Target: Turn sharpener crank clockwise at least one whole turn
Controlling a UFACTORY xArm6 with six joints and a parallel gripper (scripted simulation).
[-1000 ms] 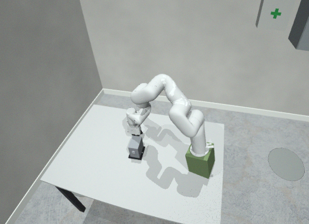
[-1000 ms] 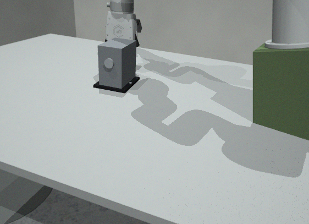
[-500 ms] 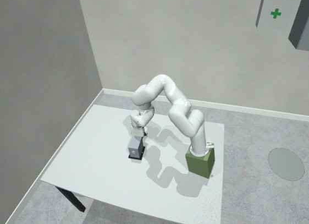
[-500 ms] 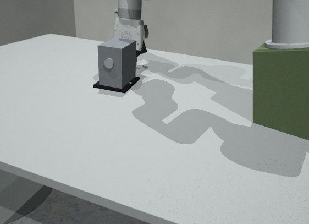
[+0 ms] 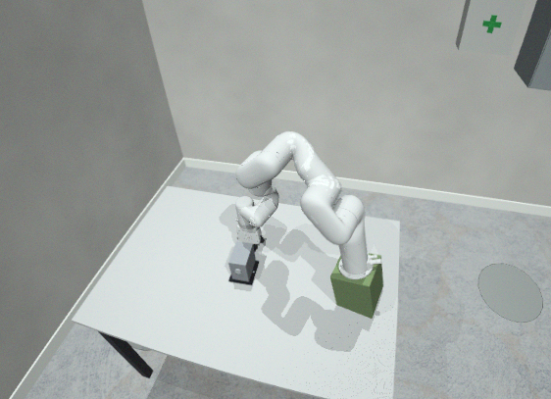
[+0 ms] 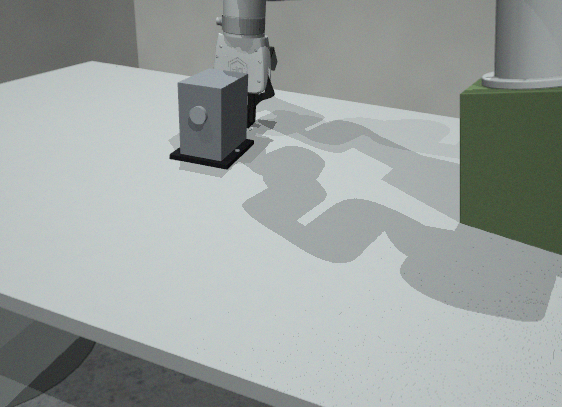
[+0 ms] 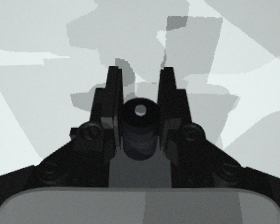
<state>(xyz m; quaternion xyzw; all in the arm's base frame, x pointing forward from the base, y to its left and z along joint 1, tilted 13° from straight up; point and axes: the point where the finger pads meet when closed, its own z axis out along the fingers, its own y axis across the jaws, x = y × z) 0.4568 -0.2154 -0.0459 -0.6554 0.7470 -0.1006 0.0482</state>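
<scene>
The grey pencil sharpener stands on its black base near the middle of the white table, and it also shows in the exterior view. My gripper reaches down behind the sharpener's far end, low and close to the table, and shows in the top view and the exterior view. In the wrist view its two black fingers are shut on the dark round crank knob, seen end-on. The sharpener body hides the crank arm and knob in the top and exterior views.
The arm's green pedestal stands at the table's right side, and it also shows in the exterior view. A wall runs close along the table's left edge.
</scene>
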